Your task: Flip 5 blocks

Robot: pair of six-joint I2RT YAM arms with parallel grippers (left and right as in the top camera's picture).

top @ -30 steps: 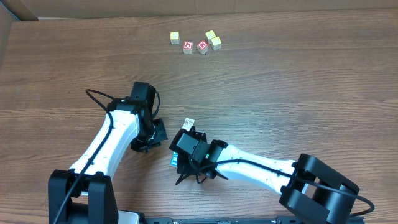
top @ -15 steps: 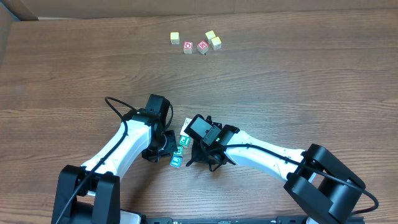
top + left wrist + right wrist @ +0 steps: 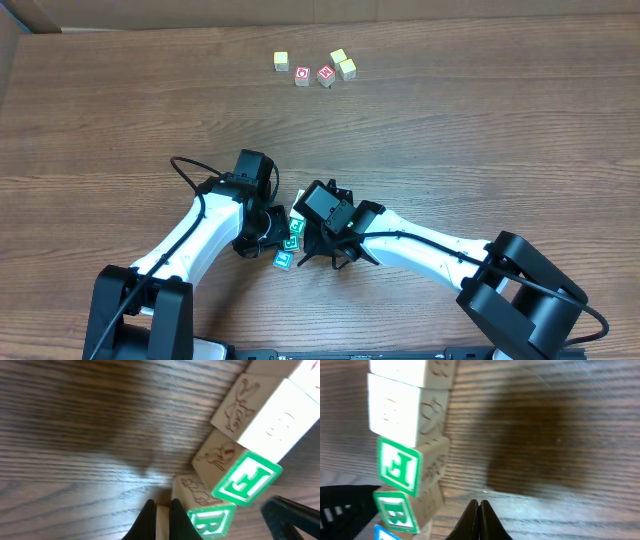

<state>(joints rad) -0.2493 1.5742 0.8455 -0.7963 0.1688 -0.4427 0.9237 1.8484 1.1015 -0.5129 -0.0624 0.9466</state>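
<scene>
The F block (image 3: 397, 471) bears a green-framed letter F; the B block (image 3: 395, 516), just beside it, a green B.

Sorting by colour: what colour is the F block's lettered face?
F block: green and white, best in right wrist view.

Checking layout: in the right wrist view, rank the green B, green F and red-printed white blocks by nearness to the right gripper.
From the right gripper, bottom centre:
1. green B block, lower left.
2. green F block, mid left.
3. red-printed white block, upper left.
</scene>
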